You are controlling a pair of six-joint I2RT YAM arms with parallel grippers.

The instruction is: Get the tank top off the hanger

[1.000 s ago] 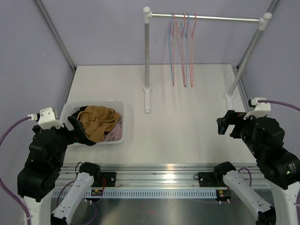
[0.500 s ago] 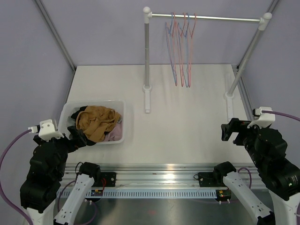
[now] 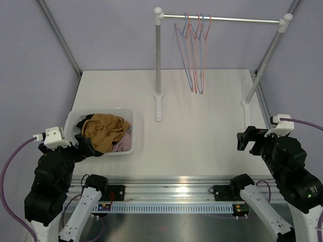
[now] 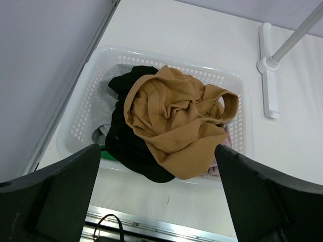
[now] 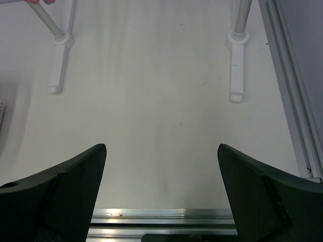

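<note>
1 white perforated plastic basket (image 3: 71, 121) sits at the left of the white table (image 3: 202, 136), just in front of the left arm. The mustard-brown tank top (image 4: 171, 126) lies crumpled on top of the pile inside it, on no hanger. Under and beside it are at least 4 more items: 1 black (image 4: 126, 143), 1 grey (image 4: 103, 103) against the basket's left wall, 1 pale pink (image 3: 123, 145) at the right end, and 1 green at the near left.

At the back of the table stands 1 white clothes rack with 2 uprights and 1 metal crossbar (image 3: 237, 20), each upright on a flat white foot. Thin red and blue hangers (image 3: 194, 55) hang bare on the left half of the bar, bunched together. There are at least 4, but the lines overlap too much for a sure count.

The left gripper (image 4: 156, 151) hovers over the basket's near edge with its 2 dark fingers spread wide, holding nothing. The right gripper (image 5: 161, 148) hangs over bare table at the right side, fingers equally wide apart and holding nothing, well apart from the rack.
</note>
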